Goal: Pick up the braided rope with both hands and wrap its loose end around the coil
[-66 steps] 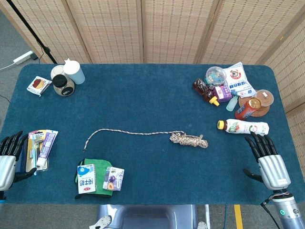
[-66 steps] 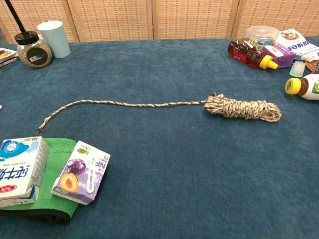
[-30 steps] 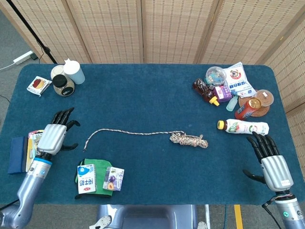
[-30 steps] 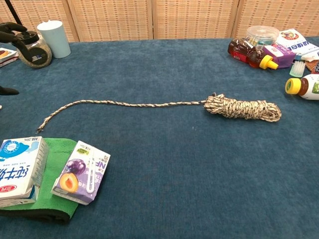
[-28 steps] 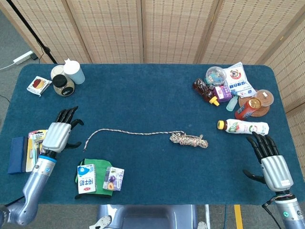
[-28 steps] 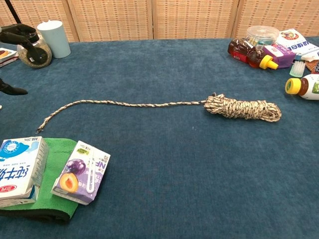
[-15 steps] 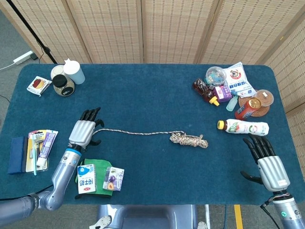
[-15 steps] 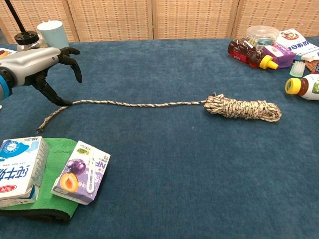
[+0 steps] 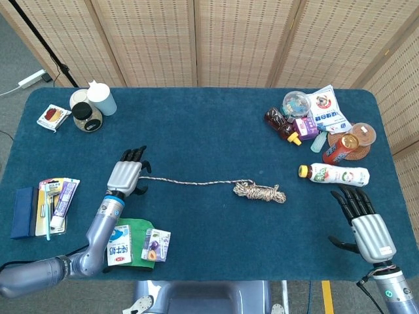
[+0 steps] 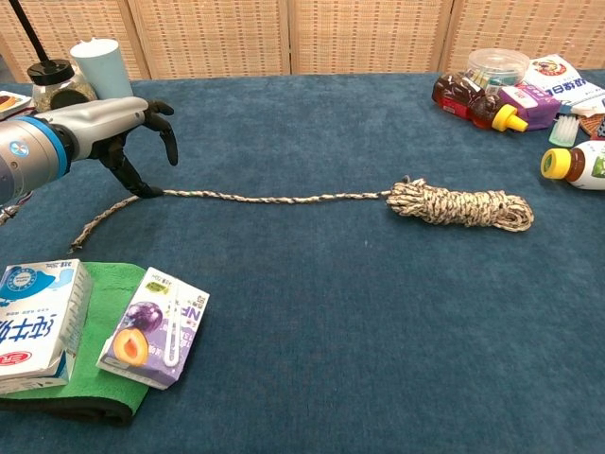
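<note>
The rope lies stretched out on the worktop, with its coil toward my right side and the loose end running far to my left, near the green cloth and the two small cartons. I think it is laid this way so that each hand can take one part. My left hand hangs over the thin strand, palm down, fingers apart and bent downward; one fingertip touches the worktop just beside the strand, but I am not holding the rope yet. This hand is open and ready to pinch. My right hand hovers near the front right edge of the worktop, well apart from the coil, palm down, fingers spread and empty. It is close to the lying bottle.
</note>
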Controlling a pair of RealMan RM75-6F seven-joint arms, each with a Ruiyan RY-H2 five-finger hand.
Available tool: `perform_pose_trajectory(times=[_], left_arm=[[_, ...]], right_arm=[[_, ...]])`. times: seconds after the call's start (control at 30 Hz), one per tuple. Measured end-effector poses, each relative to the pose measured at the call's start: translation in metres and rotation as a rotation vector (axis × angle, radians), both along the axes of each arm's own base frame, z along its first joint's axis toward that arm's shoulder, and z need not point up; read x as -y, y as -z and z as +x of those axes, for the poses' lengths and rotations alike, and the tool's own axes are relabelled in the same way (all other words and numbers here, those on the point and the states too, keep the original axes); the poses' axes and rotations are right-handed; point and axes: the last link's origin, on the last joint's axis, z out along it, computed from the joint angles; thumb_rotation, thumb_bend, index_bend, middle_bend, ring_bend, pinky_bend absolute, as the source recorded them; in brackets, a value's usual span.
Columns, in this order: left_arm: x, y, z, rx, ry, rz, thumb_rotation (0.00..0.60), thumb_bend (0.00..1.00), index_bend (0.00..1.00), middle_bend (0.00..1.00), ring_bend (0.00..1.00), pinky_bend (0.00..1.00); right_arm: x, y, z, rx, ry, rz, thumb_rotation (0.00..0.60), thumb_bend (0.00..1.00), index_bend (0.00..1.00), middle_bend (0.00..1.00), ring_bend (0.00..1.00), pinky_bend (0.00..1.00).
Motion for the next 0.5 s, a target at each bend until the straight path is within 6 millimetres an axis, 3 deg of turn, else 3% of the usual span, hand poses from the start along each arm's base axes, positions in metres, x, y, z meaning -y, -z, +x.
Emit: perform_pose_trajectory(times=[0.5], left_arm=[[-0.013, 0.02, 0.011, -0.023, -0.045, -0.019, 0.6, 0.3, 0.45, 0.0, 0.0, 0.0]], right_arm=[[0.0, 0.002, 0.0, 0.001, 0.003, 0.015, 0.6, 0.0, 0.0, 0.0, 0.0, 0.0]])
